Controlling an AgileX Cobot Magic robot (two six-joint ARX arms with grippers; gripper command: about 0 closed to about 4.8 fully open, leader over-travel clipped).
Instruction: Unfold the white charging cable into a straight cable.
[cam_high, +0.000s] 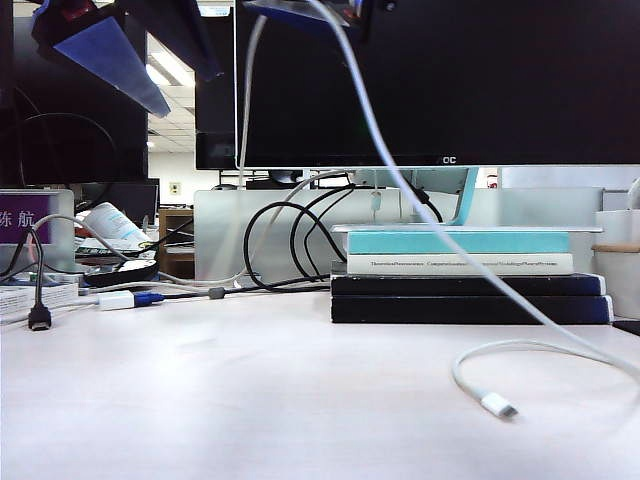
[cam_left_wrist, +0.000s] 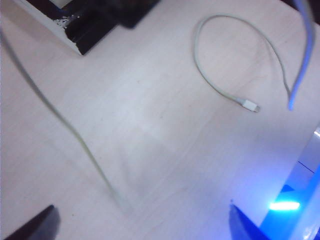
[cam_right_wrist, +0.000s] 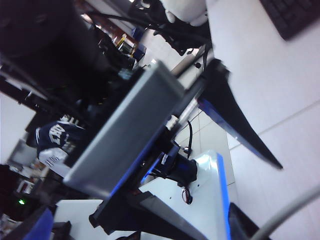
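Tabletop (cam_high: 200, 400) is mostly bare in front. The monitor (cam_high: 450, 80) and the stack of books (cam_high: 470, 290) are sitting at the back.

Both hands are hanging high above the tabletop. The left hand (cam_left_wrist: 137, 227) is spread wide with nothing pinched. The right hand (cam_right_wrist: 257, 195) is also spread wide, with nothing between its fingers.

The white charging cable (cam_high: 440, 235) is dropping from above the top edge of the exterior view. It is slanting past the books to the tabletop on the right. I cannot tell what is carrying its upper part.

Lower down it is curling into a loop (cam_left_wrist: 220, 55) on the tabletop. The loop is ending in the connector (cam_high: 497, 405), which is lying flat, well apart from the books.

Likely step: you are going for a fresh grip.
- Be lowering the right hand near the connector end.
- Be pinching the cord just behind the plug, not the plug itself.
- Be taking the other strand with the left hand.
- Be pulling apart slowly and low over the tabletop so the loop is opening without snagging the books or the black cables (cam_high: 290, 240).
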